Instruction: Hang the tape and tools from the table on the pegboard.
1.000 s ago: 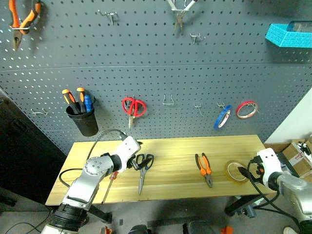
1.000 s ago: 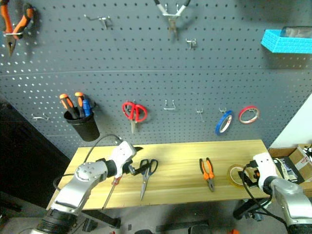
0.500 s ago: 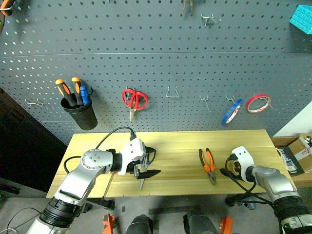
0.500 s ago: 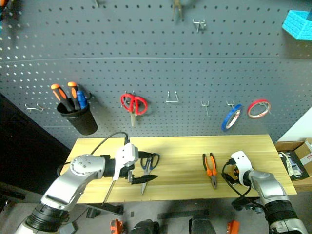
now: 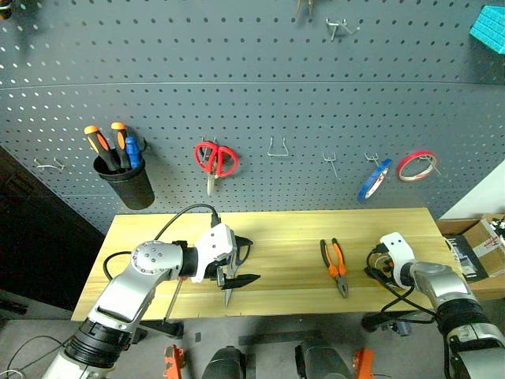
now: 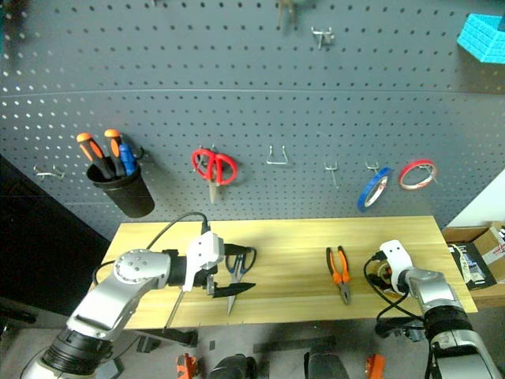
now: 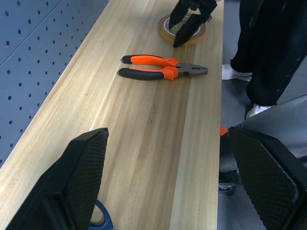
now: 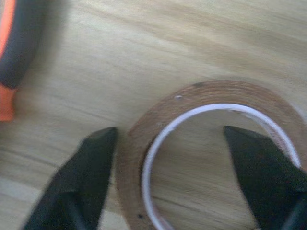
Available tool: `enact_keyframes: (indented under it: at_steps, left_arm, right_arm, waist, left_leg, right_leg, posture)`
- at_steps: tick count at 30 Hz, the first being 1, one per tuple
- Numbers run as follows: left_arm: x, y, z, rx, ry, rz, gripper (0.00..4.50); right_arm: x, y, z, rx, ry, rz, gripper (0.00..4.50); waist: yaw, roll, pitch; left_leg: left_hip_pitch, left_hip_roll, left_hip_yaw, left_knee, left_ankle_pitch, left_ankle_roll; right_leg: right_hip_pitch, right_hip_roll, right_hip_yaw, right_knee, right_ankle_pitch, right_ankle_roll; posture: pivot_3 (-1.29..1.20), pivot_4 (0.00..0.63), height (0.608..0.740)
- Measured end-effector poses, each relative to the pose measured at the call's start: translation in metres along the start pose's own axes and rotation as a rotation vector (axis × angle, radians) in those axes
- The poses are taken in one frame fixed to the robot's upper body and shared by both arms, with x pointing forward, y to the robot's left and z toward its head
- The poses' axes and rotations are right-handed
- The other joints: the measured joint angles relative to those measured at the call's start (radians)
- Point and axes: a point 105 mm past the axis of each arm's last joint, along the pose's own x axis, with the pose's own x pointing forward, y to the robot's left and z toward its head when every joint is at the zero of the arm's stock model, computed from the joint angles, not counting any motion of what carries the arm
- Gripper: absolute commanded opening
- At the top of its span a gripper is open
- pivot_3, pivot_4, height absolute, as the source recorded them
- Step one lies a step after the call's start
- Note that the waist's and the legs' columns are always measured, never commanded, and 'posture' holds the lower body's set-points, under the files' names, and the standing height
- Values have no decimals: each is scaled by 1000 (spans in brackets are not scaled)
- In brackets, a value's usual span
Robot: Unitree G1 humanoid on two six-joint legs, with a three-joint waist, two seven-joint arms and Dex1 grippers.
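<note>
The tan tape [image 8: 192, 98] lies flat at the right end of the table [image 5: 284, 237]. My right gripper [image 8: 170, 132] is down on it and open, one finger [image 8: 93, 177] outside the ring's wall and the other over its hollow. The pliers [image 5: 334, 265] lie just left of the tape. My left gripper [image 5: 239, 280] hangs open over the dark-handled scissors [image 5: 243, 250] at the table's left. A slim screwdriver shaft [image 5: 171, 302] pokes out from under my left forearm. The pegboard [image 5: 252, 79] rises behind the table.
On the board hang a black cup [image 5: 130, 185] with screwdrivers, red scissors [image 5: 215, 160], a blue tape ring [image 5: 371, 180], a red tape ring [image 5: 417, 166] and bare hooks [image 5: 276, 148]. A cardboard box [image 5: 485, 241] and a person's legs [image 7: 268, 48] stand past the table's right end.
The camera has tilted down. My right gripper has sunk onto the tape and its fingers have drawn closer. My left gripper has turned over the scissors and stayed open.
</note>
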Motion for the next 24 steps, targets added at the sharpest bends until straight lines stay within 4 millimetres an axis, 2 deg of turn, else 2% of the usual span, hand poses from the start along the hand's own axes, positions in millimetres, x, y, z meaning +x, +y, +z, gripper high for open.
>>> enact_keyframes:
  at_steps: [5, 7, 12, 16, 20, 24]
  left_arm:
    - [1, 4, 4, 9, -8, 11, 4220]
    - [1, 4, 3, 9, -7, 11, 4220]
    - [1, 4, 3, 7, -8, 13, 4220]
    - [-1, 9, 5, 2, -24, 44, 4220]
    - [-9, 12, 13, -26, -89, 74, 4220]
    - [-9, 10, 21, -43, -144, 87, 4220]
  right_arm:
    - [6, 5, -3, 50, 19, 25, 1009]
    - [8, 10, -4, 55, 20, 36, 495]
    - [7, 13, -6, 20, -13, 12, 473]
    - [-7, 26, -10, -103, -74, -8, 473]
    - [-47, 42, 5, -273, -220, -89, 472]
    - [-91, 62, 35, -409, -413, -218, 472]
  waist:
    - [-2, -11, -8]
    - [-4, -16, -11]
    - [0, -19, -14]
    - [4, -11, -14]
    - [5, 4, -19]
    - [6, 6, -23]
  left_leg:
    - [1, 1, -1, 0, 0, 0]
    - [1, 1, -1, 0, 0, 0]
    - [1, 1, -3, 0, 0, -1]
    - [-4, 0, -2, -1, -1, -2]
    - [-21, -1, -1, 3, -1, -2]
    - [-20, -1, -2, 4, -1, -2]
  right_leg:
    - [0, 1, 0, 0, 0, 0]
    - [1, 1, 0, 0, 0, 0]
    - [2, 1, -2, -1, 0, 0]
    - [-5, -3, -1, 0, 0, 0]
    - [-22, -5, -1, 3, 0, 0]
    - [-20, -5, -1, 3, 0, 0]
  posture:
    - [-78, 144, 740]
    - [-80, 136, 740]
    - [-72, 127, 740]
    - [-73, 120, 740]
    - [-84, 117, 740]
    - [-100, 115, 740]
